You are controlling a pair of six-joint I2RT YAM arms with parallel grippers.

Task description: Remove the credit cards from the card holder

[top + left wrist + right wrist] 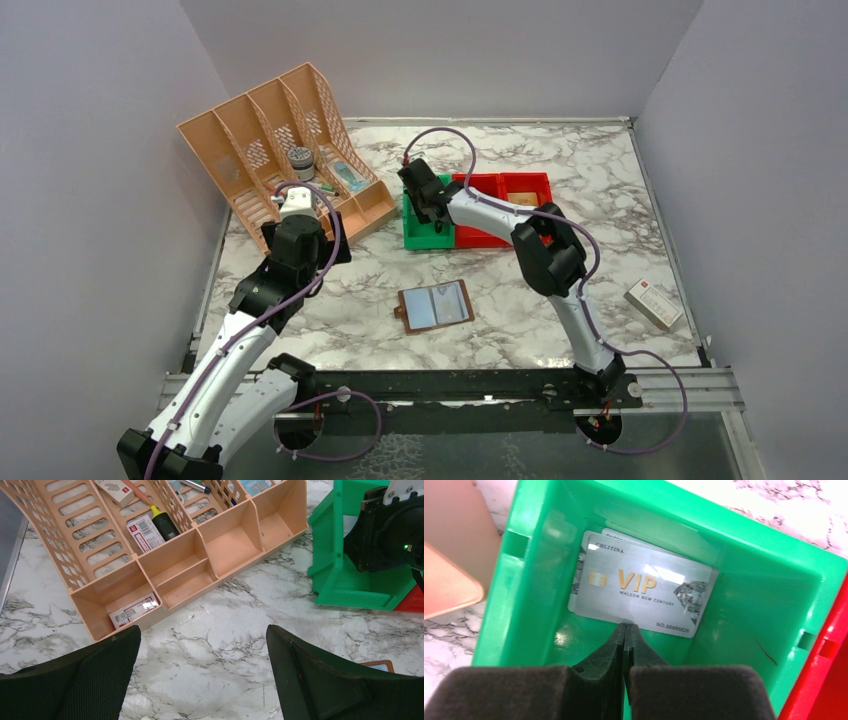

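Three credit cards (641,587) flat in green bin (749,605); long axes left-right — slightly tilted.

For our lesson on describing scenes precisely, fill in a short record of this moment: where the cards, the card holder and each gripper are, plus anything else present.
credit cards: stacked in the green bin, VIP card on top
card holder: lying open on the table, apart from both grippers
right gripper: shut, tips at the top card's near edge, inside the bin
left gripper: open, empty, above the table near the peach organizer
also present: red bins, white-and-red box
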